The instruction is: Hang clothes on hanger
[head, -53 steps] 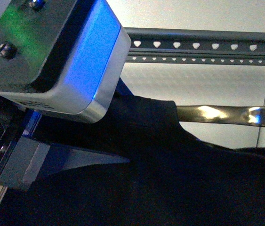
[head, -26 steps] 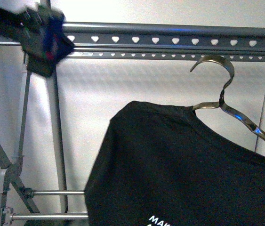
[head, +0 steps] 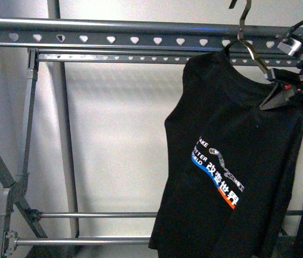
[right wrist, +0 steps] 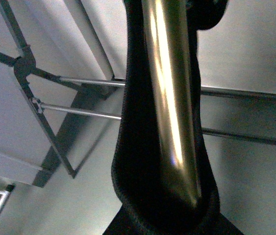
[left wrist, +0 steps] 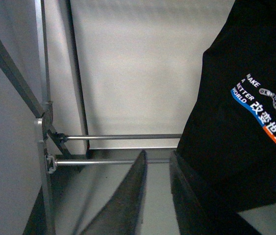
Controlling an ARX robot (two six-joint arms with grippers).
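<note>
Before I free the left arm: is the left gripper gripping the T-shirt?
No, the left gripper is open with nothing between its fingers; the black T-shirt hangs beside it.

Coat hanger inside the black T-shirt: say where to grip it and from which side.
Grip its sloping shoulder arm from the robot's right, jaws across the bar, through the cloth. The hook of the coat hanger rises bare above the black T-shirt and must stay free for the rack rail. The right gripper is clamped there.

T-shirt [head: 232,140]: matt black cloth | rack [head: 140,28]: dull grey metal | coat hanger [right wrist: 172,98]: glossy polished metal
</note>
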